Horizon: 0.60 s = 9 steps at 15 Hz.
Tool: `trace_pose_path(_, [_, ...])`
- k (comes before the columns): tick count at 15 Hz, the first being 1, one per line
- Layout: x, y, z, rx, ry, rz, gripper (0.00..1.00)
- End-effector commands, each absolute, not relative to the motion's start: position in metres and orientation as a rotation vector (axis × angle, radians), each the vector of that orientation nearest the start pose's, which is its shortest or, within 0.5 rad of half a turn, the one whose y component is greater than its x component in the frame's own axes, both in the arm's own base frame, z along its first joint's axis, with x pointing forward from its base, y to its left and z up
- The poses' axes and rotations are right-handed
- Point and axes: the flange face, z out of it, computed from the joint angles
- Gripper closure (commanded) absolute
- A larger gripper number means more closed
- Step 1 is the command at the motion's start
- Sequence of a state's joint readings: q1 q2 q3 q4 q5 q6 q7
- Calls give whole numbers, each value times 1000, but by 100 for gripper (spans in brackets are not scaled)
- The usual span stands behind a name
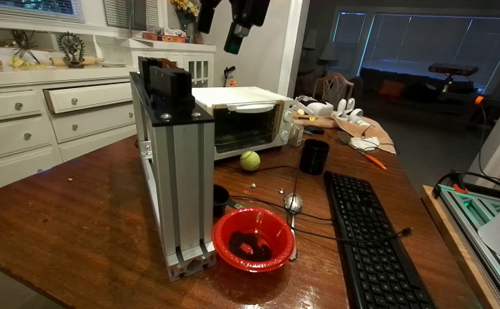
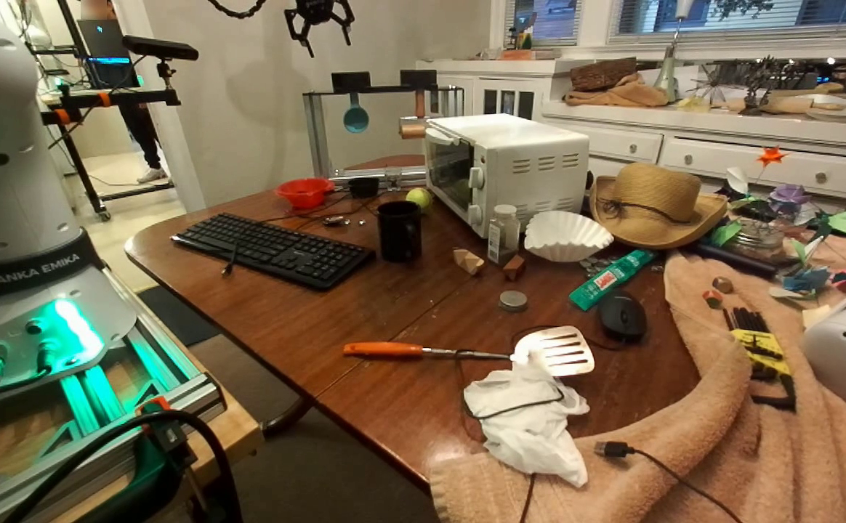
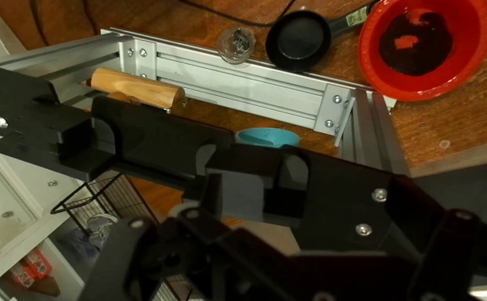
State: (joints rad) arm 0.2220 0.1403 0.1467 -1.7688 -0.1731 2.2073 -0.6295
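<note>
Tool (image 2: 330, 49): fingertips spread wide apart, in the air above the metal frame (image 1: 183, 184).
Black holders (image 2: 350, 81): a pair on the frame's top, nearest the tool and apart from it.
Blue cup (image 2: 355, 119): hangs from one holder, within the frame, above the tabletop (image 1: 82, 214).
Wooden mallet-like piece (image 3: 137, 88): hangs from the other holder.
Red bowl (image 1: 254, 221): upright, just beside the frame's end; dark matter lies in its bottom, wet or dry I cannot tell.
Black measuring cup (image 3: 298, 35): open side up near the bowl, its base showing.
Clear cup (image 3: 224, 42): beside the frame; dark bits show in or through it.
Black mug (image 2: 399, 236): upright, inside hidden.
Capped jar (image 2: 503, 236): contents unclear.
White oven (image 2: 525, 171): door shut, interior dark.
</note>
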Motion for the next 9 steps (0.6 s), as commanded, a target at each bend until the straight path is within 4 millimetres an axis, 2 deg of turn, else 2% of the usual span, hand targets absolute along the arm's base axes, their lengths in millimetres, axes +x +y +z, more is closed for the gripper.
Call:
trace_pose_path(1, [614, 227, 503, -2785, -1697, -408, 0])
trace_pose_path(9, [637, 229, 494, -2762, -1733, -370, 0])
